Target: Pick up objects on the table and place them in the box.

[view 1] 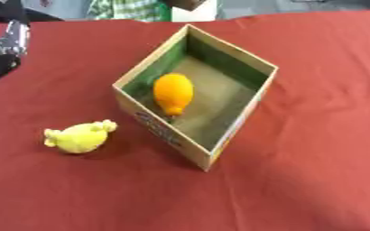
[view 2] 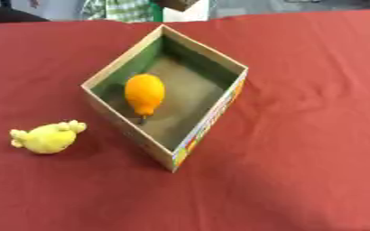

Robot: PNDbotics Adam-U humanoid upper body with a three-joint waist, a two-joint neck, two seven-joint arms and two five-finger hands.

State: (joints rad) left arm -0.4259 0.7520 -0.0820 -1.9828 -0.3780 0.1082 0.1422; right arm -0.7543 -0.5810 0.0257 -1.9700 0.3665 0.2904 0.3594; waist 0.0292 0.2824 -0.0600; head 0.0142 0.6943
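Note:
An open cardboard box (view 1: pixel 243 115) stands on the red tablecloth, turned so that one corner points toward me. Inside it, against the left wall, lies an orange pear-shaped toy (view 1: pixel 173 93). A yellow plush toy (view 1: pixel 79 137) lies on the cloth to the left of the box, a short way from its front left wall. A black and silver part of my left hand (view 1: pixel 11 39) shows at the upper left edge, far from both toys and holding nothing that I can see. My right hand shows in neither view.
The red table (view 2: pixel 298 171) spreads wide to the right of the box and in front of it. A person in a checked shirt (view 1: pixel 129 9) is at the far edge, touching nothing.

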